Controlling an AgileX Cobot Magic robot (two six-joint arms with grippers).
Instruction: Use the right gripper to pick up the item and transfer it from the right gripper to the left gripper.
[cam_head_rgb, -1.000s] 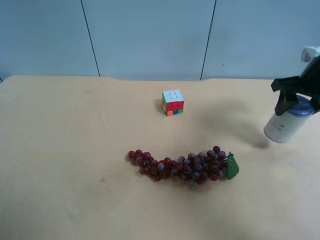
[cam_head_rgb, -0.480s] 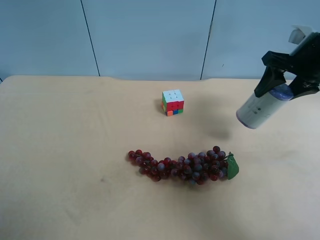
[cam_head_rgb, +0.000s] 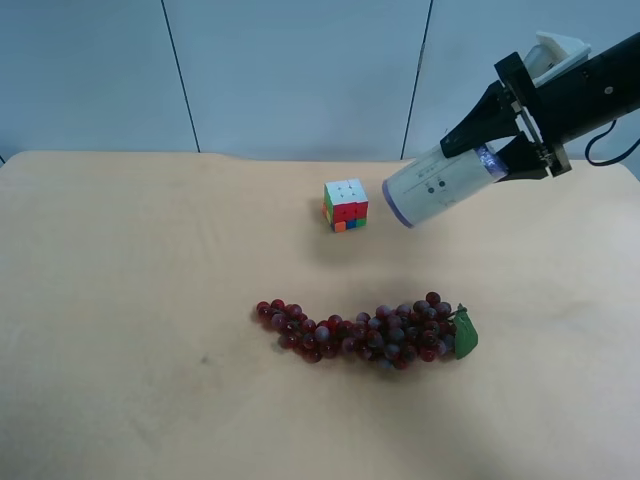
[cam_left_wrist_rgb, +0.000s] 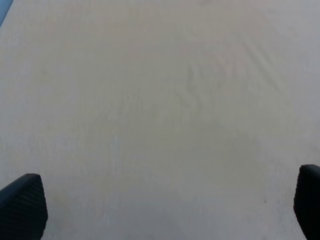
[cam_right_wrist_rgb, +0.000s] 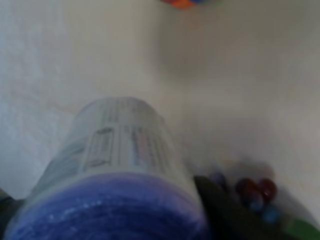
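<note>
The item, a cream-white can (cam_head_rgb: 440, 187) with a purple-blue lid, hangs tilted almost level in the air above the table at the exterior high view's right. My right gripper (cam_head_rgb: 497, 152), with a white piece at its wrist, is shut on the can's lid end. The right wrist view shows the can (cam_right_wrist_rgb: 120, 160) close up between dark fingers (cam_right_wrist_rgb: 216, 205), blurred. My left gripper (cam_left_wrist_rgb: 165, 200) is out of the exterior high view. In the left wrist view its fingertips (cam_left_wrist_rgb: 22, 205) stand far apart over bare table, open and empty.
A multicoloured puzzle cube (cam_head_rgb: 346, 205) sits on the tan table (cam_head_rgb: 150, 300) left of the can, also at the right wrist view's edge (cam_right_wrist_rgb: 187, 2). A bunch of red-purple grapes (cam_head_rgb: 370, 335) with a green leaf lies nearer the front, below the can.
My right gripper has lifted the can and carried it left and upward in the exterior high view. The can has tipped from steeply tilted to almost level.
</note>
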